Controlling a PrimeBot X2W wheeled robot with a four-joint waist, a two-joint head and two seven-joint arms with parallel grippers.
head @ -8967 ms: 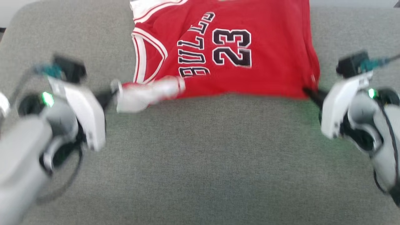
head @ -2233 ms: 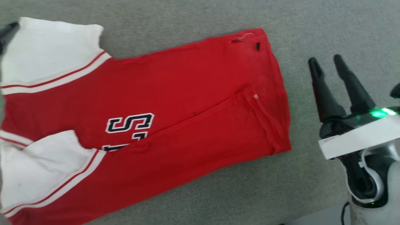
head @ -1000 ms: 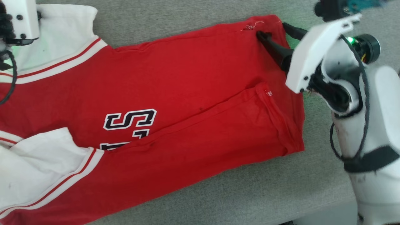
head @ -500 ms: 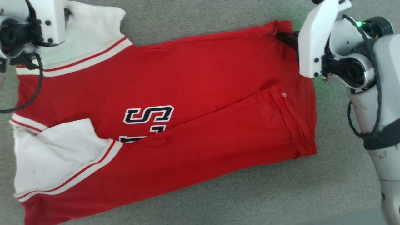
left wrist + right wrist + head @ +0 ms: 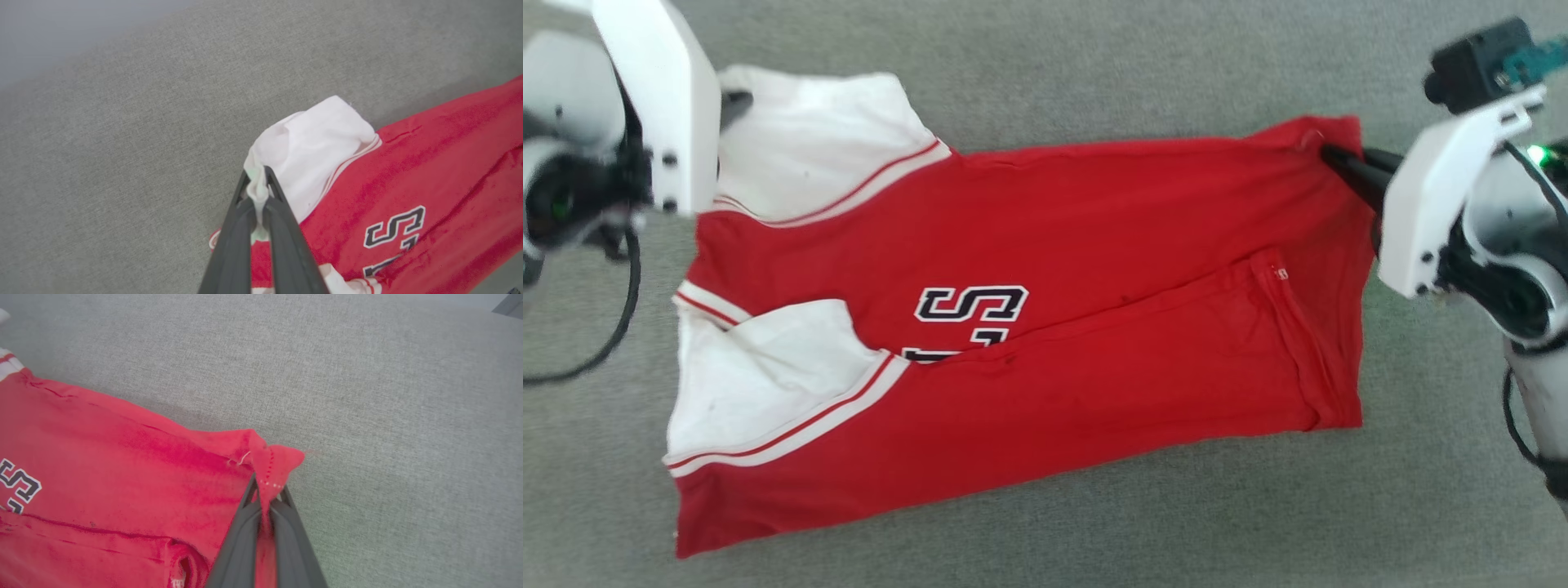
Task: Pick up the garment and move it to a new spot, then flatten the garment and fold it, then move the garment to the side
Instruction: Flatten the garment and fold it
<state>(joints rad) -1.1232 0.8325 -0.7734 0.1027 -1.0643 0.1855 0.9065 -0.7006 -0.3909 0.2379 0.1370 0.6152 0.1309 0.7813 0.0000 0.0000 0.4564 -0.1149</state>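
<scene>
The garment (image 5: 1094, 237), a red jersey with white sleeve parts and a black "S" showing, lies folded lengthwise across the grey cushion. My left gripper (image 5: 257, 179) is shut on the far white sleeve (image 5: 314, 151); in the head view its dark tips (image 5: 737, 100) poke out past the white wrist plate at the upper left. My right gripper (image 5: 267, 486) is shut on the far red hem corner (image 5: 276, 459), seen in the head view at the upper right (image 5: 1331, 155). A near layer of the garment (image 5: 1111, 392) is folded over the front.
Grey fabric cushion (image 5: 1094, 65) runs all around the garment, with bare room beyond it and along the near edge (image 5: 1258, 523). A black cable (image 5: 621, 310) hangs from my left wrist.
My right gripper closed on the far hem corner over the last second. The camera has shifted, so the garment sits further right and lower in the head view. The left grip on the sleeve is also new.
</scene>
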